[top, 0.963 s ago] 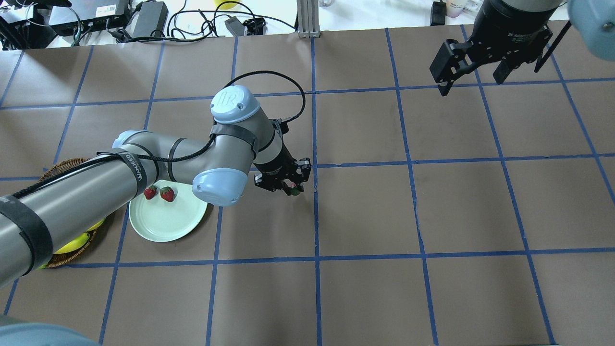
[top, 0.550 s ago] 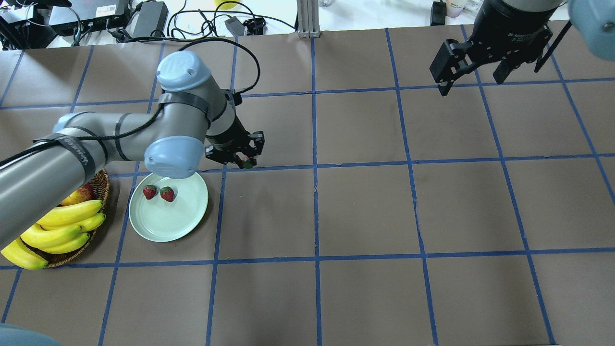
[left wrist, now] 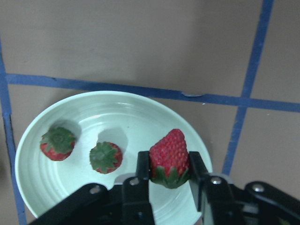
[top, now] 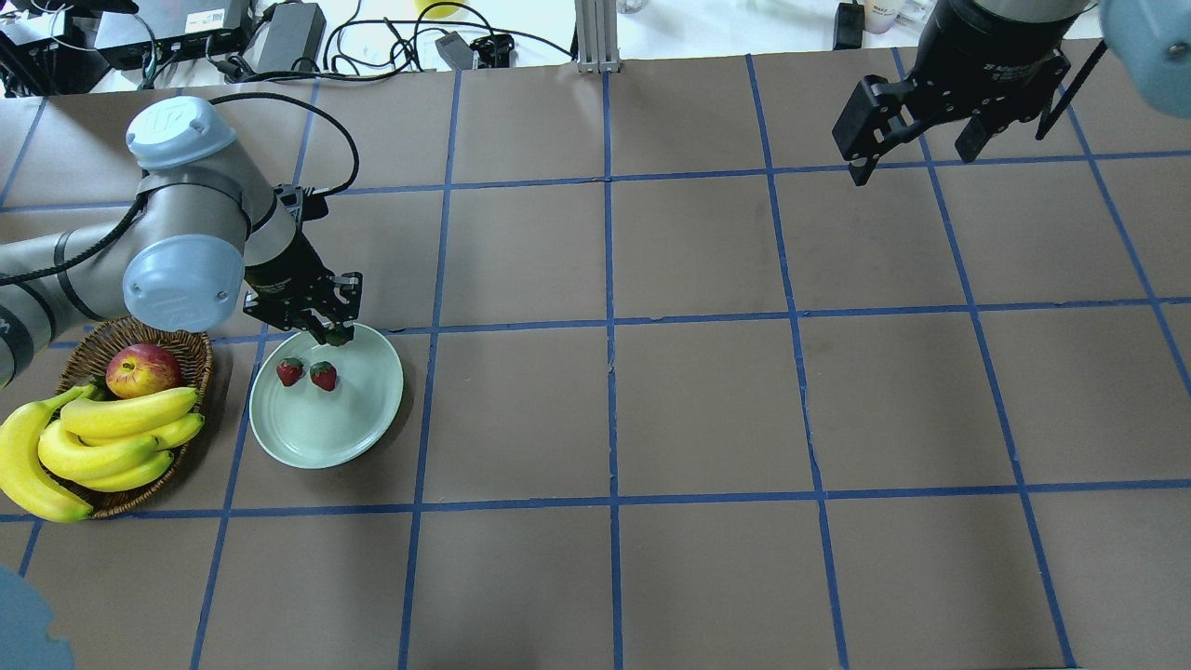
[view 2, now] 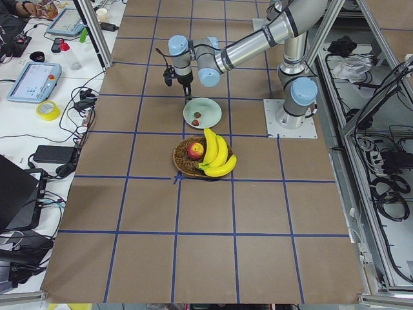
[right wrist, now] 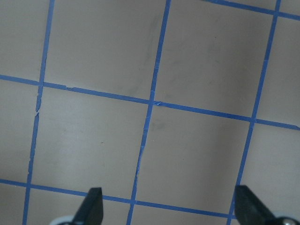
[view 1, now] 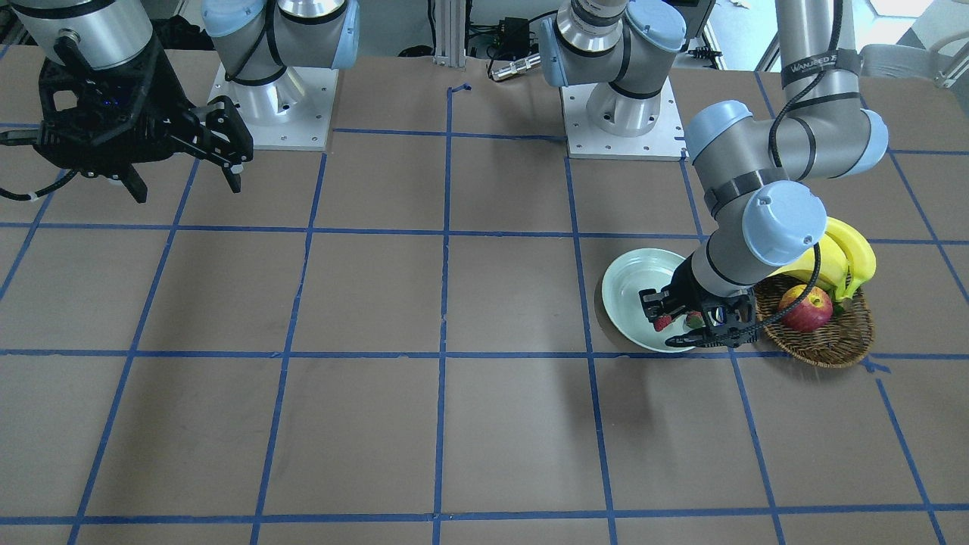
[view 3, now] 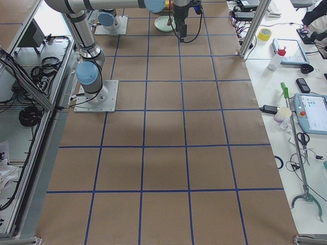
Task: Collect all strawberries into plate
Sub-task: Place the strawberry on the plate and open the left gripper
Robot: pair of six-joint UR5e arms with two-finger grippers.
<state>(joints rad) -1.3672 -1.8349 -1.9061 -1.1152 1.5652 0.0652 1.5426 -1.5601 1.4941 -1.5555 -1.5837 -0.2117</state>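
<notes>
My left gripper (left wrist: 169,161) is shut on a red strawberry (left wrist: 170,146) with a green cap and holds it just above the far rim of the pale mint-green plate (left wrist: 140,105). Two more strawberries (left wrist: 57,143) (left wrist: 105,157) lie in the plate. From overhead, the left gripper (top: 335,335) hangs over the plate (top: 326,423) at its back edge, behind the two berries (top: 290,371) (top: 324,376). My right gripper (top: 916,140) is open and holds nothing, high over the far right of the table; its wrist view shows only bare table.
A brown wicker basket (top: 197,354) sits just left of the plate, holding a red-yellow apple (top: 142,369) and a bunch of bananas (top: 102,437). Blue tape lines grid the brown table. Cables and power bricks (top: 288,37) lie beyond the far edge.
My left arm has swung left from near the table's middle, carrying the strawberry to above the plate's far rim and uncovering the basket. The right arm has not moved.
</notes>
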